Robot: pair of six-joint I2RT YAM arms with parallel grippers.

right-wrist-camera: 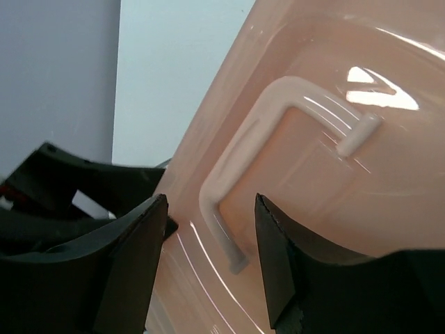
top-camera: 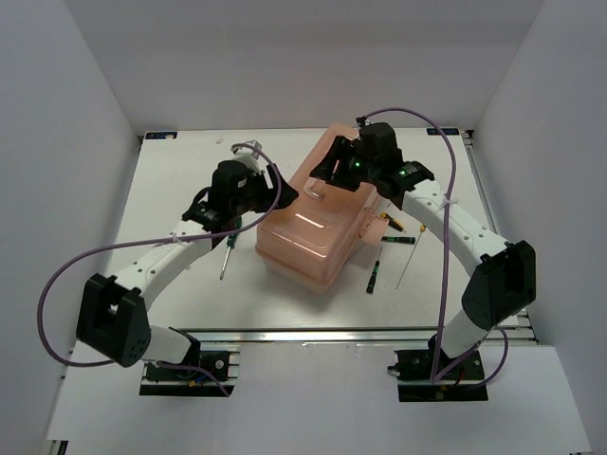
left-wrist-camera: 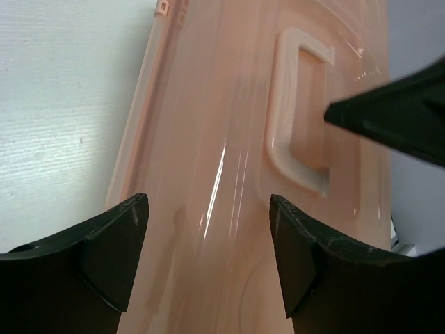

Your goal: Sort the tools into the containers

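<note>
A translucent salmon-pink plastic toolbox (top-camera: 308, 242) sits near the middle of the white tabletop (top-camera: 171, 190), turned askew, its lid down and glossy with streaks of reflected light. A pale, flat U-shaped lid handle (left-wrist-camera: 279, 118) lies folded into a recess on top. The left gripper (left-wrist-camera: 208, 202) hangs over the lid at the box's 10 o'clock side, its black fingers (left-wrist-camera: 122, 243) spread wide with nothing between them but the lid below. The right gripper (right-wrist-camera: 208, 202) hovers at the box's 12 o'clock end. Its fingers (right-wrist-camera: 135, 264) are parted on either side of one end of the handle, and no contact shows. A slim green-handled screwdriver (top-camera: 226, 254) lies on the table at the box's 9 o'clock. Near 3 to 4 o'clock lie a dark green screwdriver (top-camera: 398, 240), another dark green-tipped one (top-camera: 374, 276) and a small yellow-black tool (top-camera: 389, 224), all outside the box. Plain pale walls (top-camera: 57, 114) enclose the table on three sides, and a metal rail (top-camera: 313, 334) runs along its 6 o'clock edge.
</note>
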